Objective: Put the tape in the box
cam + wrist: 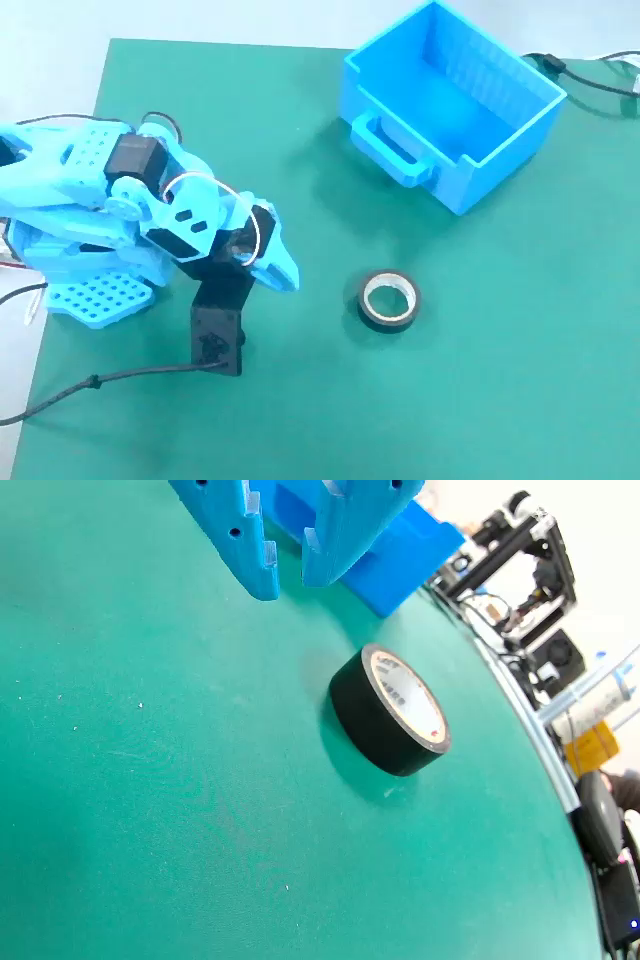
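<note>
Fixed view: green mat (pixel 480 400) on a pale table; light-blue arm (pixel 120 215) folded at the left; tape (pixel 389 299) lying flat on the mat right of the arm, well apart from it; box (pixel 452 105) at upper right, loop handle (pixel 392 148) facing the arm, interior shown with ribbed walls and nothing inside. A black cable (pixel 110 380) runs off the lower left edge of the mat. Gripper (pixel 275 262) seen only as a blue tip among the arm parts; spread of fingers not readable here.

Wrist view: gripper (pixel 290 575) enters from the top edge, two blue fingers (pixel 245 540) with a narrow gap between them, nothing held, tips above the mat and clear of the tape (pixel 392 712). Only a corner of the box (pixel 400 565) shows behind the fingers. Clutter beyond the mat's edge at right.

Tape: small black roll, pale whitish core ring, faint print on the inner face, casting a soft shadow.
</note>
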